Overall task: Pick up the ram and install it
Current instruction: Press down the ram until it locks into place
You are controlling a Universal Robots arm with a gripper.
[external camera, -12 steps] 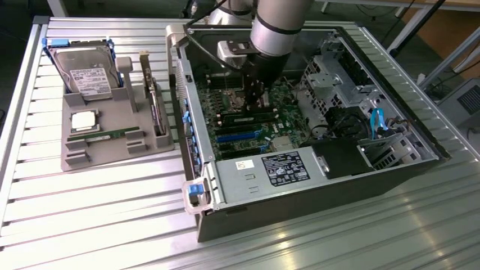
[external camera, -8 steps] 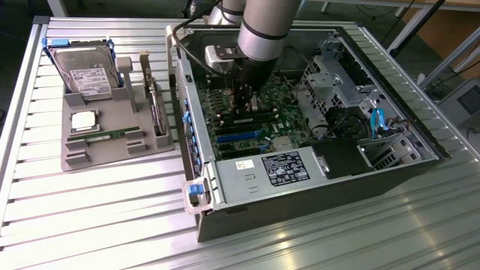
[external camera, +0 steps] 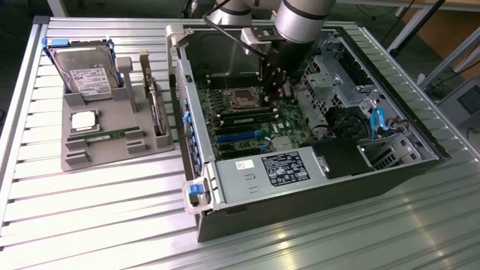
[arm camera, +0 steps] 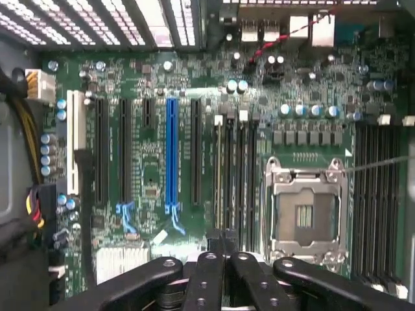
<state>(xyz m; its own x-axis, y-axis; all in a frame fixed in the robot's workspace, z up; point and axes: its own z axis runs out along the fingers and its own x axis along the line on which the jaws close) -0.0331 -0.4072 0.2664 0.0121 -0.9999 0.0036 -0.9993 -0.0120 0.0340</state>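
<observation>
Black gripper fingers together, poised over motherboard memory slots; whether a ram stick sits in them, unclear. Seat squarely along slot, press evenly.

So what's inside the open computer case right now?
Inside the case: the motherboard, empty processor socket, long slots including a blue slot, and the shut gripper above. The arm hides part of the board.

Silver tubular arm — black wrist block, black screw-studded linkage gripper.
</observation>
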